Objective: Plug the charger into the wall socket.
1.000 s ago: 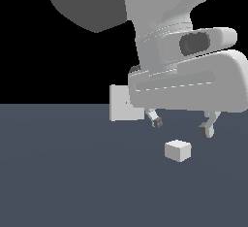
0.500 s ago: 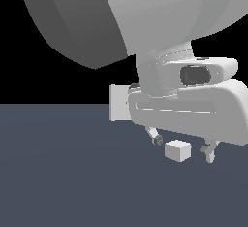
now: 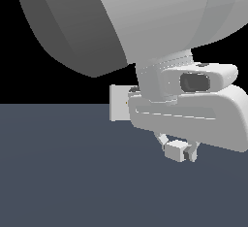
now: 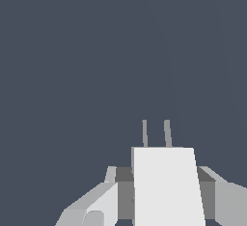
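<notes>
The charger (image 3: 175, 150) is a small white block on the dark floor, held between my gripper's (image 3: 178, 155) two fingers. In the wrist view the charger (image 4: 165, 186) fills the gap between the dark finger pads (image 4: 124, 191), which touch both of its sides. Two thin grey prongs (image 4: 155, 133) stick out of its far face. The gripper (image 4: 166, 180) is shut on the block. The wall socket (image 3: 118, 103) is a flat upright white plate behind the hand, on the exterior view's left. The hand covers part of it, but a small dot still shows beside the hand's edge.
The arm's large grey and white body (image 3: 160, 22) fills the upper part of the exterior view. Dark blue-grey floor (image 3: 63, 172) spreads around the charger, with a black background above it.
The hand has come down over the charger, and the fingers, wide apart a second ago, have drawn in onto its sides. The charger has stayed in place.
</notes>
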`<state>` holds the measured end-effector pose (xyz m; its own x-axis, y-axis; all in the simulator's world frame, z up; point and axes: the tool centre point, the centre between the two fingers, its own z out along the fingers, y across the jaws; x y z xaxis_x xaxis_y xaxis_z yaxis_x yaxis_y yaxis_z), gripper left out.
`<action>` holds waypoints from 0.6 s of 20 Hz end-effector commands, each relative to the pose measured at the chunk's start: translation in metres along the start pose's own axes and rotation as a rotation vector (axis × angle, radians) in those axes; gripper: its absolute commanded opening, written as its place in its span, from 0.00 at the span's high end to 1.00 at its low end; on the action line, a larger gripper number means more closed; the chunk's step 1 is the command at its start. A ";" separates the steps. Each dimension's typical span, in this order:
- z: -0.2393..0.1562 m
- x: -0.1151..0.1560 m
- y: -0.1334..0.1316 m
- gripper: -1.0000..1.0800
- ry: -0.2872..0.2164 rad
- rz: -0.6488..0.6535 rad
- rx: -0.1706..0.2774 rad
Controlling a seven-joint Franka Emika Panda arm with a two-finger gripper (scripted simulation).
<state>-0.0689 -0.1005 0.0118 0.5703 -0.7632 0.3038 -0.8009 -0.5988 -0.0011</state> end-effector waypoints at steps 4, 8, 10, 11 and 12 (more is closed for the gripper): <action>0.000 0.000 0.000 1.00 0.000 0.000 0.000; 0.000 0.000 -0.001 1.00 0.000 -0.007 0.002; -0.001 0.001 -0.001 1.00 0.001 -0.020 0.006; -0.002 0.002 -0.002 1.00 0.001 -0.028 0.009; -0.002 0.002 -0.003 1.00 0.001 -0.039 0.013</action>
<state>-0.0669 -0.1000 0.0137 0.5913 -0.7469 0.3042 -0.7839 -0.6209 -0.0008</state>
